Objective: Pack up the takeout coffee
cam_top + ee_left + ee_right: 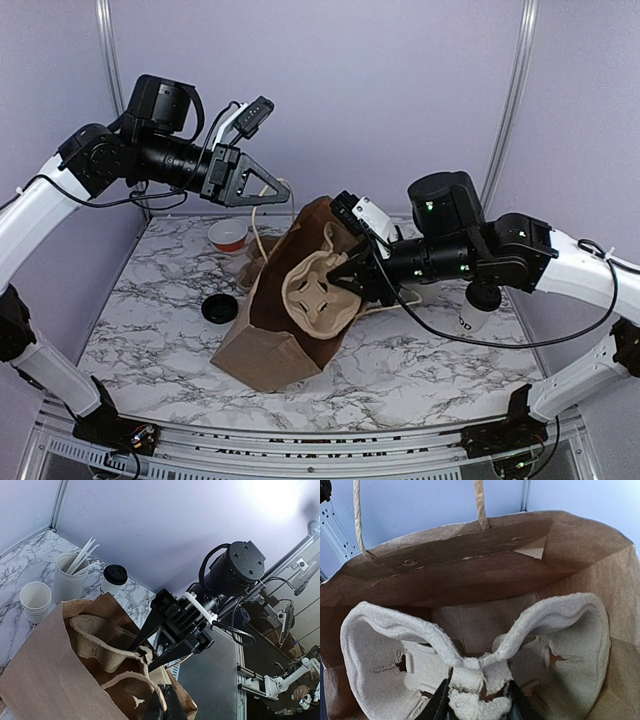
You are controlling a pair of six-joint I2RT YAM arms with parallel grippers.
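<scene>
Nearest lies the brown paper bag (262, 355), leaning open on the bench (400, 365). At left, the left tool (284, 190) is closed, apparently pinching the bag's twine handle (132, 676); a loose black lid (219, 309) lies beside the bag. The right tool (480, 705) is clamped on the pulp cup carrier (382, 647), partway inside. Farthest right, the lidded takeout coffee (474, 316) stands unpacked: seating the carrier and loading the cup look left to do.

Soft, even lighting, sharp focus; overhead glare (280, 495) blows out the left wrist view's top-right corner.
</scene>
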